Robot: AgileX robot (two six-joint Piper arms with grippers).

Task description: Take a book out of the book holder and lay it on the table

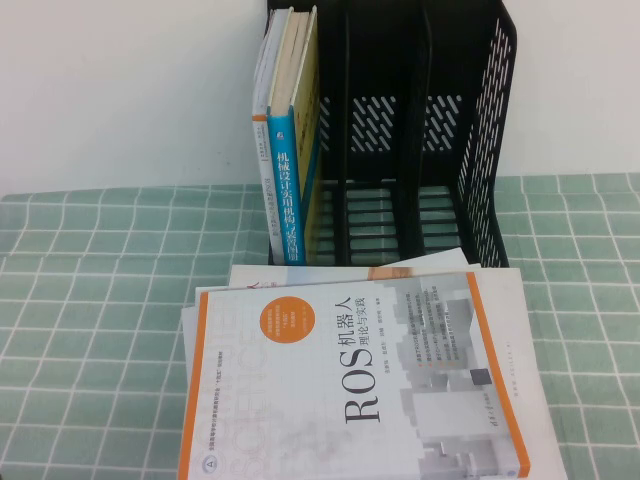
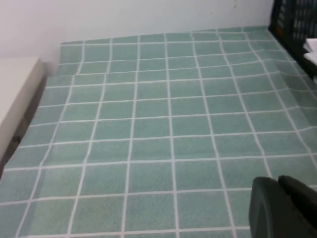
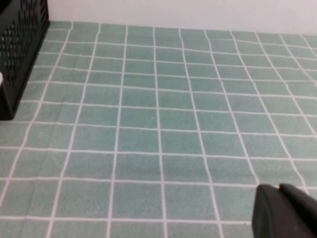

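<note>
The book [image 1: 290,170], with its teal-blue spine and pale yellow cover, stands upright in the leftmost slot of the black book holder [image 1: 480,130] at the back of the table [image 1: 90,300]. Neither arm shows in the high view. In the left wrist view my left gripper [image 2: 277,186] hovers over bare green cloth, its dark fingers pressed together and holding nothing; the book holder [image 2: 294,25] is far off at the picture's edge. My right gripper [image 3: 278,191] is likewise shut and empty over the cloth, well away from the book holder [image 3: 22,44].
A white-and-orange ROS book [image 1: 380,380] lies flat in front of the holder, on top of a thin white book [image 1: 300,272]. Another white book [image 1: 263,120] stands beside the teal one. A white ledge [image 2: 15,99] borders the cloth on the left.
</note>
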